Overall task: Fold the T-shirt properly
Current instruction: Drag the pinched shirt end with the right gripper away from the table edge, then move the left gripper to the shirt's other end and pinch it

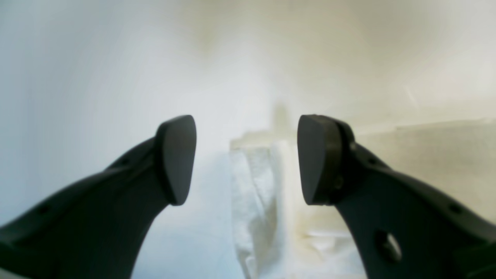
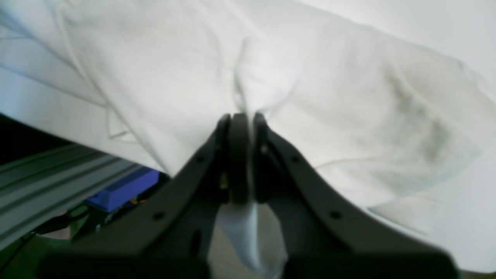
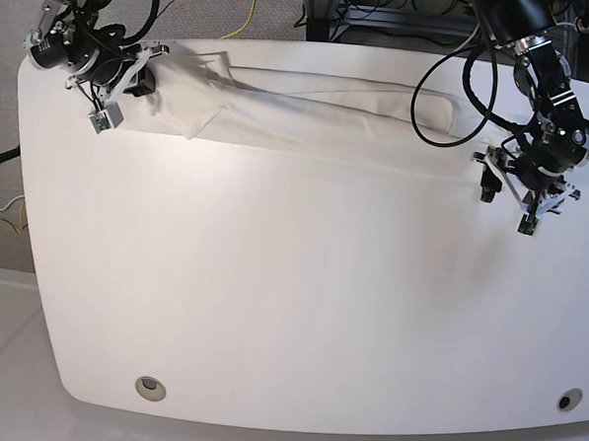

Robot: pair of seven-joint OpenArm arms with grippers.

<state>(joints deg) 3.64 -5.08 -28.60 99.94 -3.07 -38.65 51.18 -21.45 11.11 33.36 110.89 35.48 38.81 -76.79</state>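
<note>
A: Two arms were logged over the white table [image 3: 270, 308]. Any writing legible?

B: None readable. The T-shirt [image 3: 310, 108] showed only plain white cloth in all three views; faint grey shadowing under the fabric appeared in the right wrist view at 3 o'clock, too blurred to read as print. A red mark sat at the table's edge at 4 o'clock in the base view, cut off, not legible.

A: Shirt location?

B: Bunched into a long band along the far edge of the table, running from 10 o'clock to about 2 o'clock in the base view.

A: Right gripper [image 2: 242, 116]?

B: Fingers pressed together on a pinch of the shirt, cloth puckered above the tips and a tail of it hanging below between the fingers. In the base view that gripper [image 3: 134, 74] sat at the shirt's 10 o'clock end.

A: Left gripper [image 1: 247, 159]?

B: Fingers spread wide, nothing between them; a blurred fold of the shirt [image 1: 255, 201] lay beyond the gap. In the base view it [image 3: 528, 198] hung past the shirt's other end, at 3 o'clock.

A: View differences?

B: Only the right wrist view showed a blue object [image 2: 124, 190] and grey rails [image 2: 50, 174] below the table edge at 8 o'clock. Only the base view showed the cables [image 3: 450, 80] looping over the shirt.
</note>
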